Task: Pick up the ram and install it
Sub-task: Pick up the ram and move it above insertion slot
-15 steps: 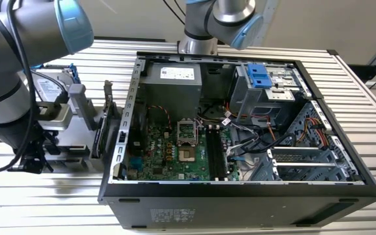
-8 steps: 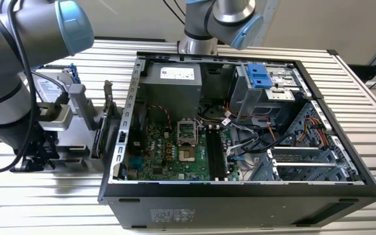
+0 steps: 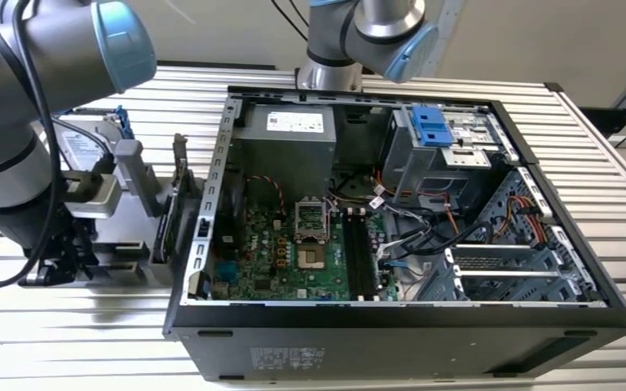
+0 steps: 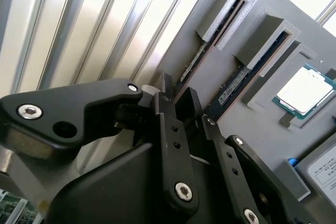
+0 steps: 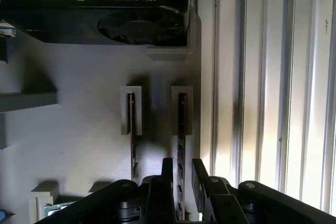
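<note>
Gripper point(image 5: 182, 167) over grey holder point(image 5: 79, 140), first wrist view: claw released, fingers point(image 5: 167, 174) either side of upright ram point(image 5: 181, 129) w/ small gaps. Ram stands in slot nearest holder edge, just beside 2nd stick point(image 5: 131, 124); graphics card point(image 5: 105, 19) further along. Exterior view: holder at open PC case's point(image 3: 400, 318) side, exterior view's left.

Open computer case point(image 3: 400, 334), graphics card point(image 5: 94, 19), slatted table point(image 3: 606, 175)
</note>
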